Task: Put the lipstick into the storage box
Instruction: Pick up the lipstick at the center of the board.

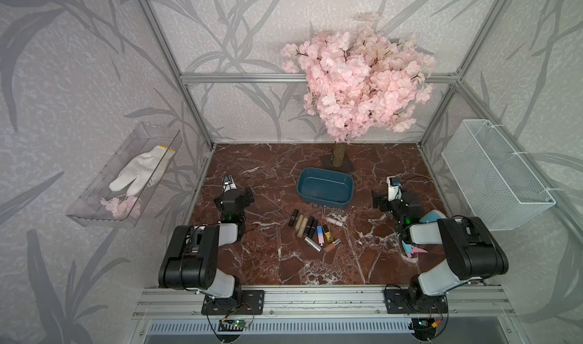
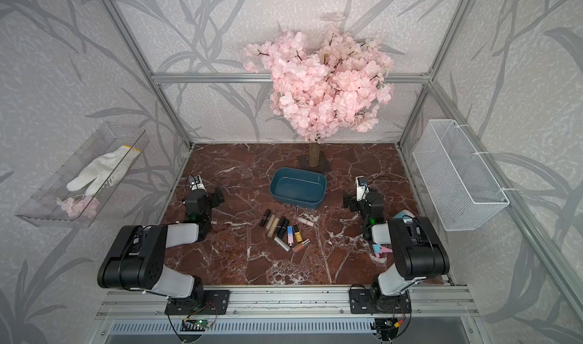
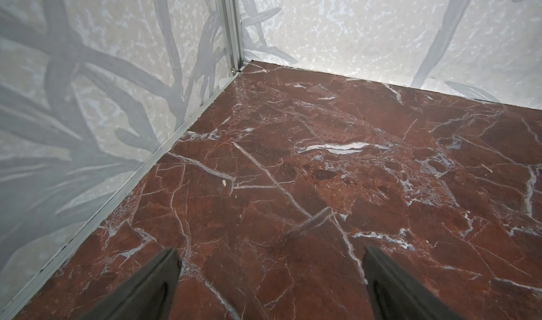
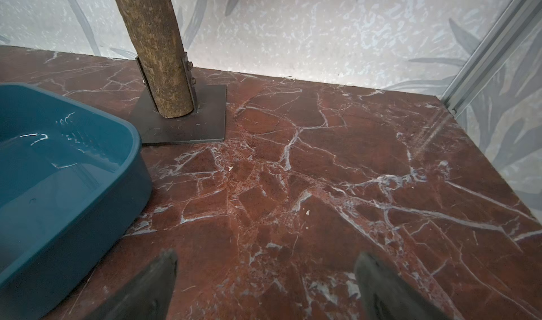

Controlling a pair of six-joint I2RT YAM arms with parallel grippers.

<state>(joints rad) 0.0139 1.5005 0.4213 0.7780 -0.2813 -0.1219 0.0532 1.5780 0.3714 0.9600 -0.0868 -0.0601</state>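
The storage box [image 1: 325, 202], a shallow teal tub, sits empty at mid-table in both top views [image 2: 296, 202]; its corner shows in the right wrist view [image 4: 88, 204]. Several lipsticks [image 1: 312, 230] lie in a loose cluster on the marble just in front of it [image 2: 285, 230]. My left gripper [image 3: 271, 251] is open over bare marble, pointed at the back-left corner, well left of the cluster [image 1: 229, 186]. My right gripper [image 4: 265, 255] is open too, over bare marble just right of the box [image 1: 394, 186]. Neither holds anything.
A pink blossom tree stands behind the box on a trunk [image 1: 340, 154] with a dark base plate [image 4: 205, 122]. A clear bin [image 1: 94, 206] with a white glove hangs on the left wall. A white wire basket [image 1: 495, 175] hangs on the right. Pink and blue clips [image 1: 413, 249] lie by the right arm.
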